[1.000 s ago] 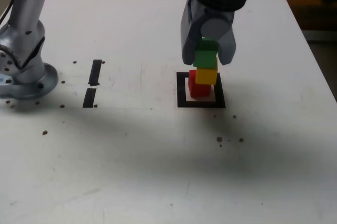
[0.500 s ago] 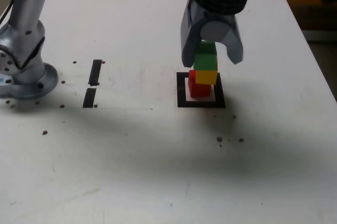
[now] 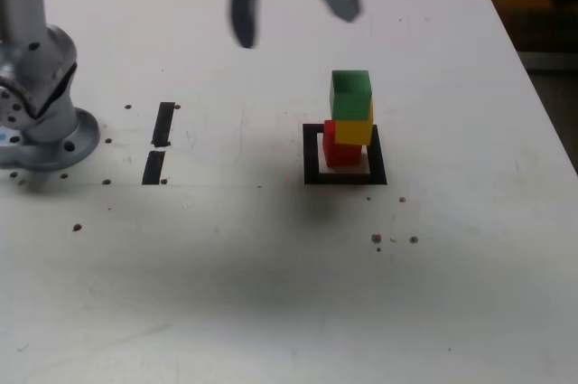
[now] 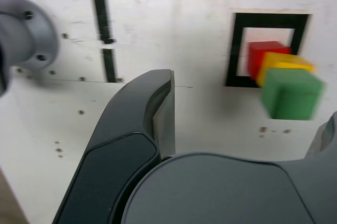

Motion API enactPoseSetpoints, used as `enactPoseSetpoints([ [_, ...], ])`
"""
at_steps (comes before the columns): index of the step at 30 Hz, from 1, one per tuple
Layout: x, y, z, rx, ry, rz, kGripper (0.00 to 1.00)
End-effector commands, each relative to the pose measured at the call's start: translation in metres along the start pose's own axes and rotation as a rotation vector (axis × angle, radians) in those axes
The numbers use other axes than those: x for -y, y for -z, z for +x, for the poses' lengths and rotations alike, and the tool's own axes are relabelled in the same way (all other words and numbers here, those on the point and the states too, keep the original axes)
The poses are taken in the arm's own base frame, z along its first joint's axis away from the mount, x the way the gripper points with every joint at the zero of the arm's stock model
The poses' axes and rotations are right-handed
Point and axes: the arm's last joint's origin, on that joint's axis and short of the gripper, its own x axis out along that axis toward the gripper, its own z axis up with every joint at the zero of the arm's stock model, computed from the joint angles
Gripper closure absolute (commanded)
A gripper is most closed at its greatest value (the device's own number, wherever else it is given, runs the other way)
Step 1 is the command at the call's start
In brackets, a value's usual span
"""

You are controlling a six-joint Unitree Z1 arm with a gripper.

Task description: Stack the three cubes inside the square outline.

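I see my gripper (image 3: 293,0) blurred, its jaws spread wide and holding nothing, up above the stack and toward the exterior view's left of it. The green cube (image 3: 351,95) sits on the yellow cube (image 3: 355,129), which sits slightly offset on the red cube (image 3: 340,151), inside the square outline (image 3: 312,156).

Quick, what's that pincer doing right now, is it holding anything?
Pincer: open, holding nothing, lifted clear of the cube stack.
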Motion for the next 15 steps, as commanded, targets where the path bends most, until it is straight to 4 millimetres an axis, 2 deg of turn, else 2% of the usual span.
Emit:
enactPoseSetpoints([
  [1, -0.011, 0.049, -0.004, 0.031, 0.010, -0.014, 0.01],
  [6, -0.017, 0.081, 0.039, -0.048, 0.004, -0.038, 0.01],
  [15, -0.013, 0.094, 0.095, -0.090, 0.024, -0.044, 0.01],
])
